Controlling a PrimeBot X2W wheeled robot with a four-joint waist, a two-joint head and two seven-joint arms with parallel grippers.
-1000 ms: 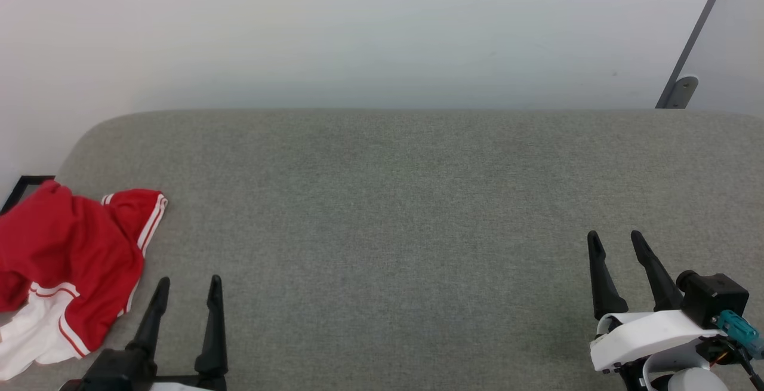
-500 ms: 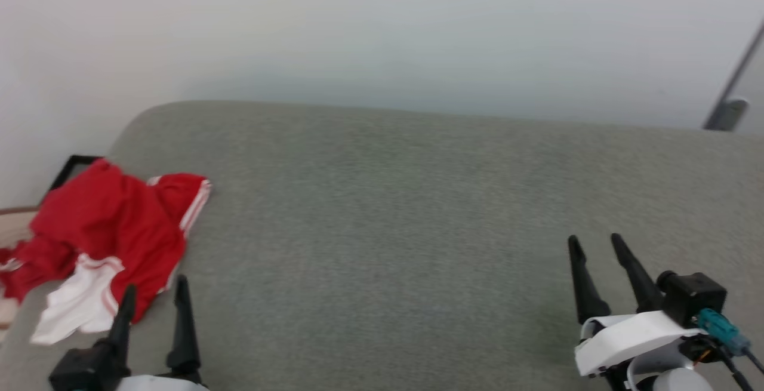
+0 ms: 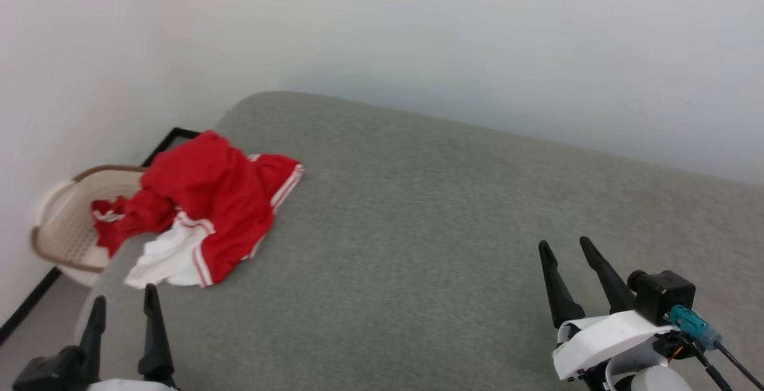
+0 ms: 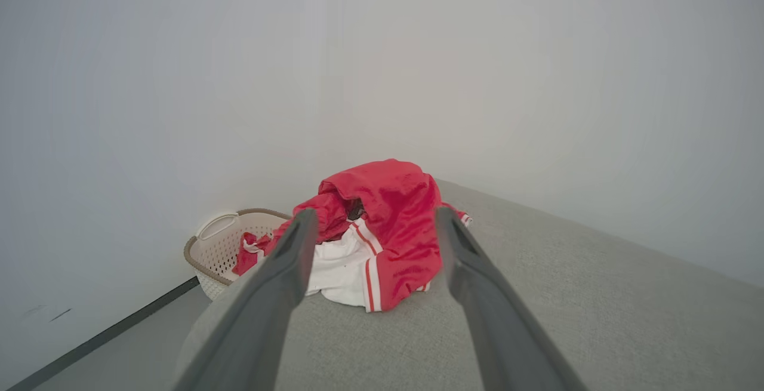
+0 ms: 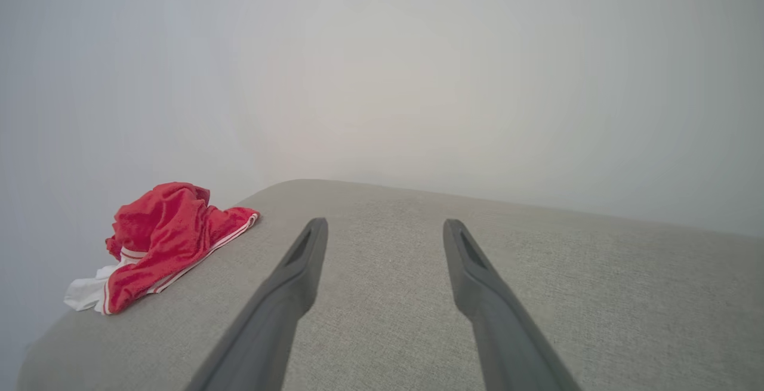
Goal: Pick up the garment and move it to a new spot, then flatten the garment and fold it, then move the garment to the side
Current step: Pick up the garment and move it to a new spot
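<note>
The garment (image 3: 215, 212) is a crumpled red shirt with a white sleeve and striped trim. It lies at the far left end of the grey padded table (image 3: 447, 230), and its print is hidden in the folds. My left gripper (image 3: 124, 293) stands open just short of it, with nothing between its fingers. In the left wrist view the garment (image 4: 394, 224) sits straight ahead between the open fingers of the left gripper (image 4: 376, 213). My right gripper (image 3: 564, 242) hovers open and empty over the table's near right part. In the right wrist view the right gripper (image 5: 385, 222) has the garment (image 5: 161, 236) far to its left.
A beige perforated basket (image 3: 59, 224) stands on the floor past the table's left end, with one end of the garment hanging into it. A pale wall runs behind the table. A black strip (image 3: 24, 307) edges the floor at the left.
The head camera has turned left, so the garment now sits further right in the picture and the basket has come into view. Both grippers stay open.
</note>
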